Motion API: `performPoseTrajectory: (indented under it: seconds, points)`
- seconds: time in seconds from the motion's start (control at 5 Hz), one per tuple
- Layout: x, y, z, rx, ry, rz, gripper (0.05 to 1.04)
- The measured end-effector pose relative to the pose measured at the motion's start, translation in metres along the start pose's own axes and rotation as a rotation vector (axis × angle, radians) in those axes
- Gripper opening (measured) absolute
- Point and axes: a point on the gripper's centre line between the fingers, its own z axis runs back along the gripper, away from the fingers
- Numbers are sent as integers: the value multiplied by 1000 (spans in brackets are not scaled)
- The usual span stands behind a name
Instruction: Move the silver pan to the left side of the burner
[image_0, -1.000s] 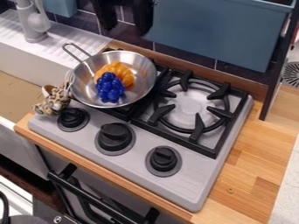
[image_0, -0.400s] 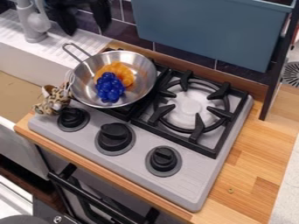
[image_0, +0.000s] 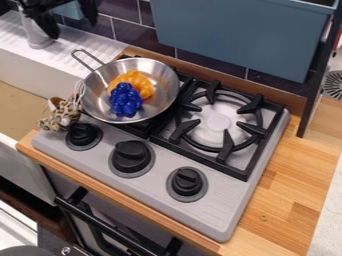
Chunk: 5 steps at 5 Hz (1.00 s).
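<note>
Since the gripper (image_0: 72, 29) is up by the sink (image_0: 23, 67), the relation that matters is how the silver pan (image_0: 161, 85) lies from its fingers (image_0: 45, 24): lower in the view and a little to their right. Those fingers are spread apart, with nothing held between them. The handle (image_0: 77, 50) is the pan's nearest part to them; from its looped end, the pan's long axis slants away from the fingers, down and right, to the round bowl. In that bowl, farther from the fingers than the handle, sit an orange toy (image_0: 135, 80) and blue grapes (image_0: 125, 100). The pan rests over the stove's left side, nearer the fingers than the bare burner (image_0: 217, 120). The job doesn't look done, I judge, so the next move probably needs to bring the fingers down toward that handle.
</note>
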Motion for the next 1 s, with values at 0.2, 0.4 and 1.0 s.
performPoseTrajectory:
  seconds: [0.2,0.4,1.0]
  points:
    - [5,12,-7,-12,-57,102,997]
    - [5,14,-17,-9,-88,256,997]
    - [11,5,-52,41,-97,543,997]
